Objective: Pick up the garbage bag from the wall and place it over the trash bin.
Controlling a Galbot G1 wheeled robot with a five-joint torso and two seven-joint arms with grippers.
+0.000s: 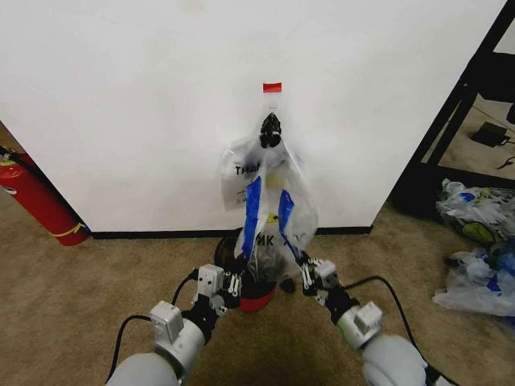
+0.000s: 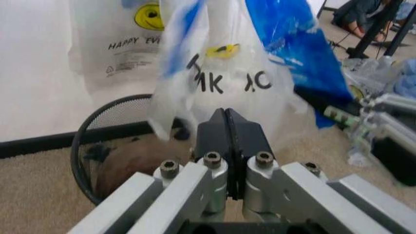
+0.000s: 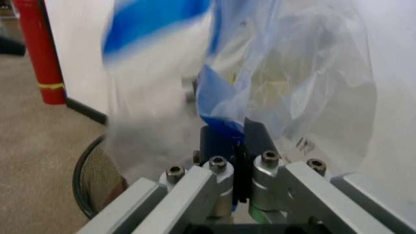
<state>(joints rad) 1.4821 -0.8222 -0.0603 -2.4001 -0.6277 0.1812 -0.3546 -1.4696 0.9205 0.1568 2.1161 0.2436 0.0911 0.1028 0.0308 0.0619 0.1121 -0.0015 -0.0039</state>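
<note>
The garbage bag (image 1: 273,225), clear with blue strokes and black letters, hangs from the hook under the red tape (image 1: 272,86) on the white wall (image 1: 121,104). Its lower part drops over the trash bin (image 1: 256,299), a black mesh bin with a red base. My left gripper (image 1: 233,281) is shut at the bag's lower left edge, its tips pressed into the film (image 2: 224,114). At the lower right edge my right gripper (image 1: 308,272) is shut, with a blue fold of the bag (image 3: 224,127) pinched between its fingers. The bin's rim (image 2: 85,141) lies just beyond both grippers.
A second clear bag with a yellow smiley (image 2: 140,44) hangs behind on the same hook. A red fire extinguisher (image 1: 40,201) leans at the wall's left. Loose plastic bags (image 1: 479,213) lie on the carpet to the right, past a black frame (image 1: 475,88).
</note>
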